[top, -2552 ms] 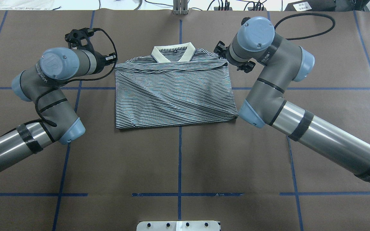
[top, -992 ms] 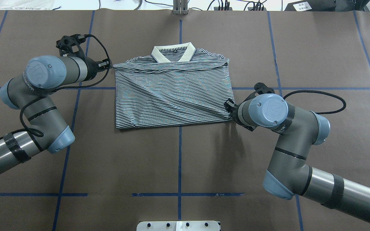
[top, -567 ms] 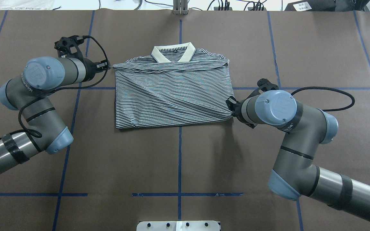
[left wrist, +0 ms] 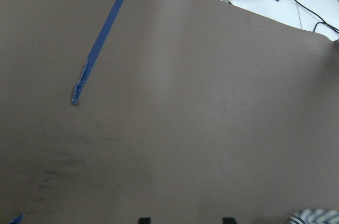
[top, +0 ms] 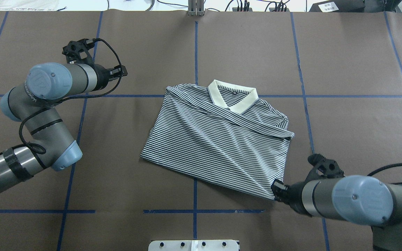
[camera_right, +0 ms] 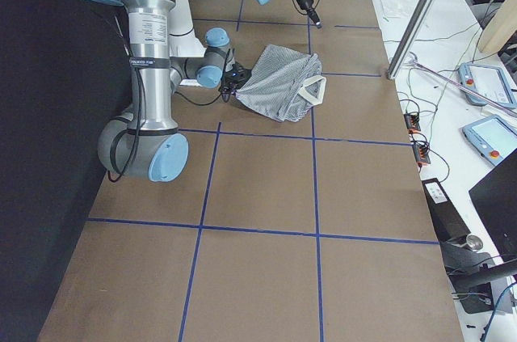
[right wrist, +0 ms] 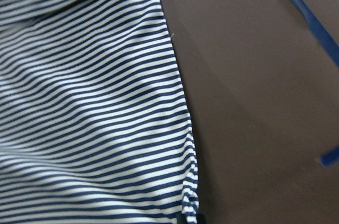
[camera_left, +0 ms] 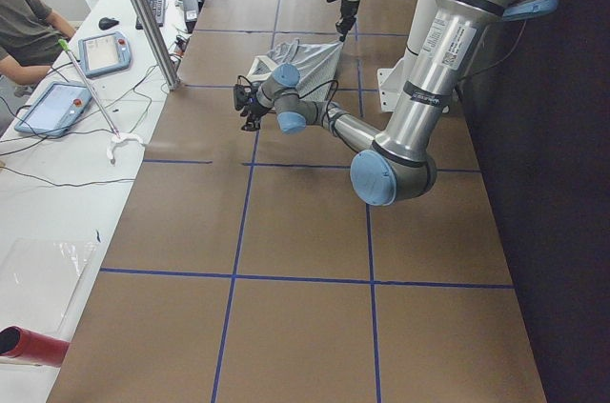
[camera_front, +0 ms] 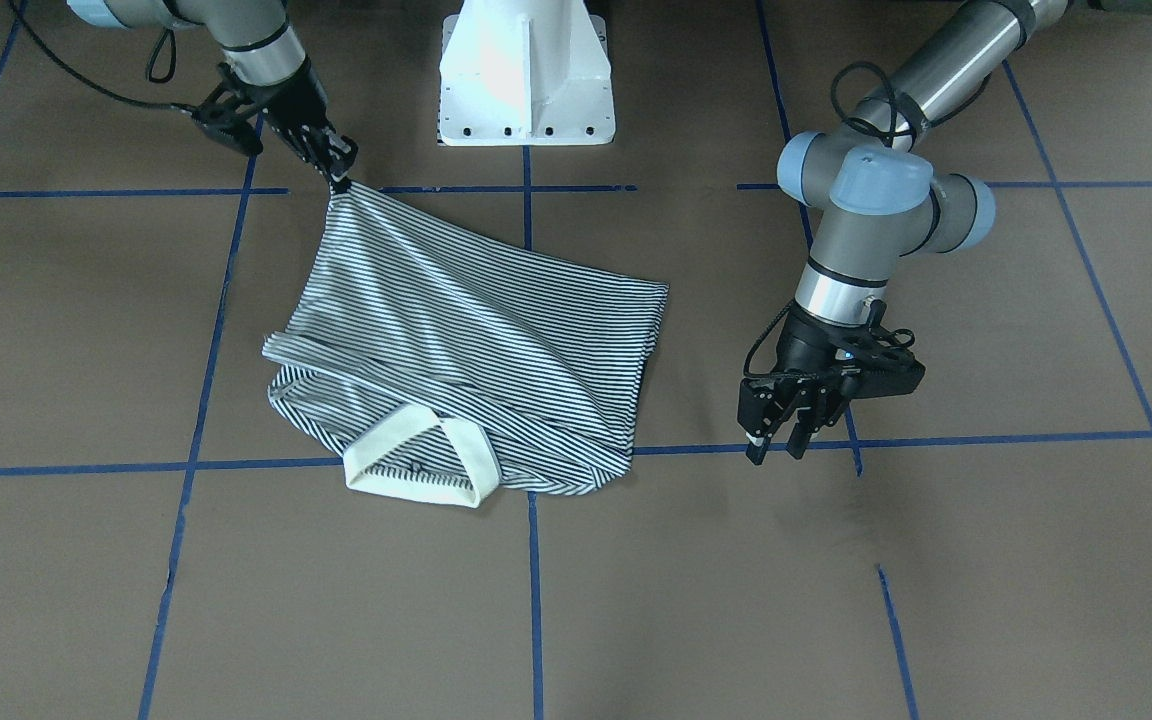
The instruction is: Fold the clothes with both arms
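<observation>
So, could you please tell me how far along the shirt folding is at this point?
Done: the polo shirt is a compact panel, sleeves folded in, collar on top. In hand: the right gripper pinches its corner nearest the robot, and the cloth lies skewed and creased. The left gripper is open over bare table, apart from the shirt. Left, probably: straighten it and make a last fold.

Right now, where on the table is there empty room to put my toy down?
The widest bare table is far right, beyond the polo shirt. Also free: the front left, between the left arm and the white pedestal. It is crowded by the right gripper, which pinches the shirt's corner, and by the open left gripper.
</observation>
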Tool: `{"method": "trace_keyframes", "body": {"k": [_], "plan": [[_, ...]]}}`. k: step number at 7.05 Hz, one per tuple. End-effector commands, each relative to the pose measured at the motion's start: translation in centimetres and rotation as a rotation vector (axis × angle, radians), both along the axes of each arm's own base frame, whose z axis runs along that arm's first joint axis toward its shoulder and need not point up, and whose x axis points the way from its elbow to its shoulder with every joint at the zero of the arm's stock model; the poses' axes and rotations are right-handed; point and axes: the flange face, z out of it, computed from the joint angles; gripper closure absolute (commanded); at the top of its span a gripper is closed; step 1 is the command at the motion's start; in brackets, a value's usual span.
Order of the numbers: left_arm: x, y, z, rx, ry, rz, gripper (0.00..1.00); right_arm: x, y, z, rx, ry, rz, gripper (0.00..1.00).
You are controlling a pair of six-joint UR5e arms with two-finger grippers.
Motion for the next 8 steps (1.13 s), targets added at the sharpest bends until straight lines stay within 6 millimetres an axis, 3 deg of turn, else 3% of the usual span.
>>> {"method": "trace_keyframes", "body": {"k": [1,3,4,5,6,7,8], "plan": [[1.1,3.6,-3.9,-0.046,0.134,0.052,0.33,-1.3,6.9,0.8,-0.026,0.058,-0.131,0.03],[1.5,14.5,-6.3,-0.151,0.296,0.166,0.33,-0.8,6.1,1.0,-0.025,0.062,-0.109,0.0],[1.7,17.5,-6.8,-0.211,0.304,0.186,0.33,2.3,0.9,-1.0,-0.002,0.019,0.034,0.0],[4.6,21.7,-7.0,-0.307,0.251,0.214,0.33,4.7,-3.7,-1.4,0.011,0.013,0.149,0.0],[7.9,25.1,-6.9,-0.309,0.162,0.18,0.34,6.1,-6.0,-1.2,0.029,0.02,0.198,0.0],[9.5,26.4,-7.3,-0.319,0.122,0.194,0.34,6.2,-6.6,-0.8,0.059,0.037,0.184,0.0],[10.2,26.3,-7.9,-0.33,0.077,0.191,0.36,6.1,-6.6,-0.8,0.062,0.038,0.186,0.0]]}}
